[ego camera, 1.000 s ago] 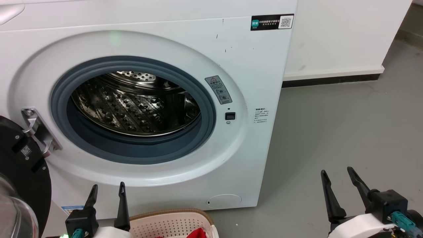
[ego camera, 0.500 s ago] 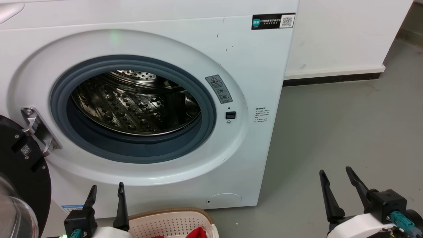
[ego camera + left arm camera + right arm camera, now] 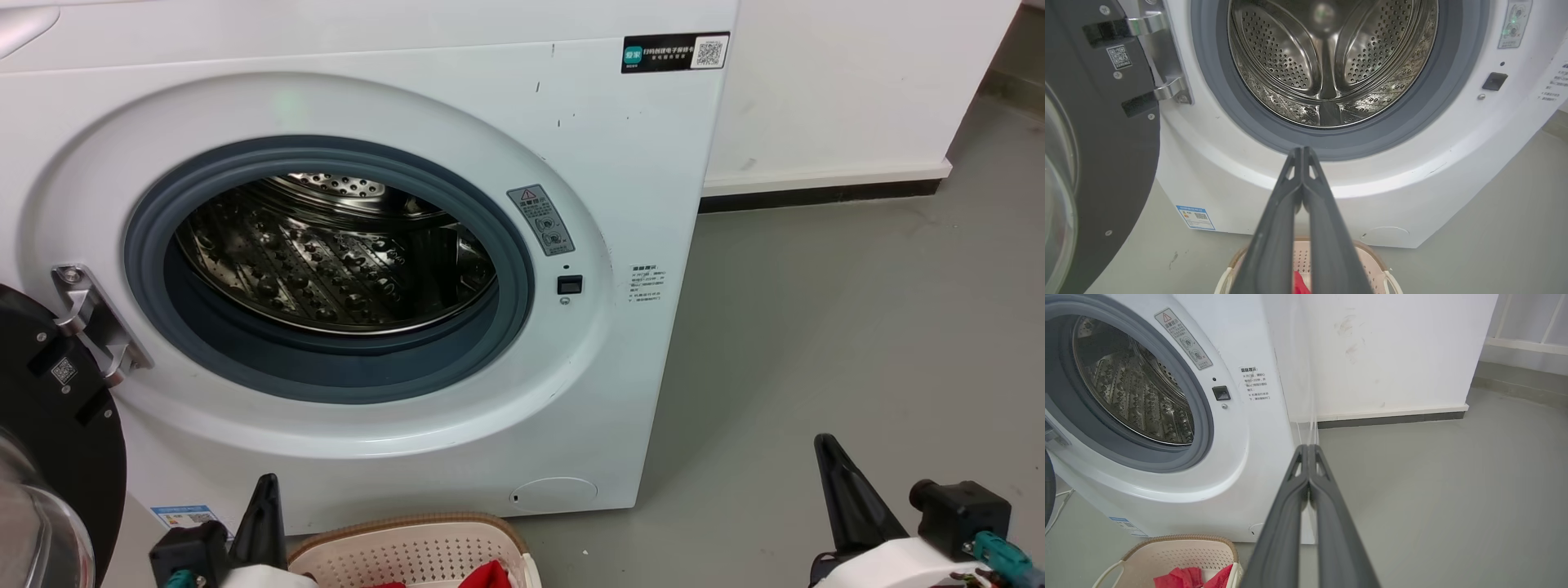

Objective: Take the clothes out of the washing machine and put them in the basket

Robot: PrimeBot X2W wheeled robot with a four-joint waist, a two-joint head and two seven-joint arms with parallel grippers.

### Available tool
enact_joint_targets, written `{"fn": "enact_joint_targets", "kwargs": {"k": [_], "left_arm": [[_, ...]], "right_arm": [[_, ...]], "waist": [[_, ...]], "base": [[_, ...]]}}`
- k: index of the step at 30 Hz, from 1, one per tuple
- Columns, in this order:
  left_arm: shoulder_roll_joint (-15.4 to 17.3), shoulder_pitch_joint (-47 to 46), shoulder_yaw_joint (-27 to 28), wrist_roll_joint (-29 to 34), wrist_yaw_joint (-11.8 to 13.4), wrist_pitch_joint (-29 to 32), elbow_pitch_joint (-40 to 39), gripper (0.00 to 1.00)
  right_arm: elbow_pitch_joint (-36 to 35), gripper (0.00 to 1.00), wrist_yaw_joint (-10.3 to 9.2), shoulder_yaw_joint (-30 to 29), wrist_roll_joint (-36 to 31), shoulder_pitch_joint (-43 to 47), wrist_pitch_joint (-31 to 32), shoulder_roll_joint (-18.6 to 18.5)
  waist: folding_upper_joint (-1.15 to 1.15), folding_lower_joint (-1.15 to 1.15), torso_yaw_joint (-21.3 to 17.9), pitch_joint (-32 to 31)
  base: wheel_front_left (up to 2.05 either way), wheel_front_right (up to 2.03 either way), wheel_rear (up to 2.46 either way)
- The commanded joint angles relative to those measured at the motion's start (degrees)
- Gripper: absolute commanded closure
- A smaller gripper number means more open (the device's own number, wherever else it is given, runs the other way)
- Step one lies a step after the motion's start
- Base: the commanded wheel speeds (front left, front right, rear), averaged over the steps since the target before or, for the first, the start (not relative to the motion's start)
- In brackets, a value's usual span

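Since the washing machine (image 3: 620, 204) is empty and the clothes (image 3: 1182, 577) lie in the basket (image 3: 1180, 540), the task appears done, left pincer (image 3: 1302, 152) and right pincer (image 3: 1307, 449) clenched on nothing.

- My right gripper (image 3: 1307, 452): fingers pressed together, grey floor (image 3: 1445, 490) behind them.
- Washing machine (image 3: 1249, 465) on my left, porthole open, steel drum (image 3: 1135, 396) visible.
- Basket (image 3: 1180, 540) bottom left, just before it, red clothes (image 3: 1184, 577) inside.
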Motion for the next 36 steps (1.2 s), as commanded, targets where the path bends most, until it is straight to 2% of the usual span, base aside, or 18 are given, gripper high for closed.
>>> {"fn": "enact_joint_targets", "kwargs": {"k": [1,17,36], "left_arm": [[0.11,-1.66,0.72,-2.58,-0.47,0.39,-0.55,1.0],[-1.09,-3.77,2.22,-18.56,-3.09,3.07,0.61,1.0],[-2.28,-6.05,3.92,-33.23,-5.49,5.88,2.09,1.0]], "right_arm": [[-0.32,1.0,0.0,-0.03,3.21,-1.31,0.01,-0.4],[3.19,1.0,-0.01,-0.3,21.49,-4.27,0.68,-1.42],[6.06,1.0,-0.01,-0.97,37.95,-6.62,1.6,-1.92]], "waist": [[0.0,0.0,0.05,0.03],[0.0,0.0,0.51,0.38],[0.0,0.0,1.04,0.78]], "base": [[0.0,0.0,0.0],[0.0,0.0,0.0],[0.0,0.0,0.0]]}}
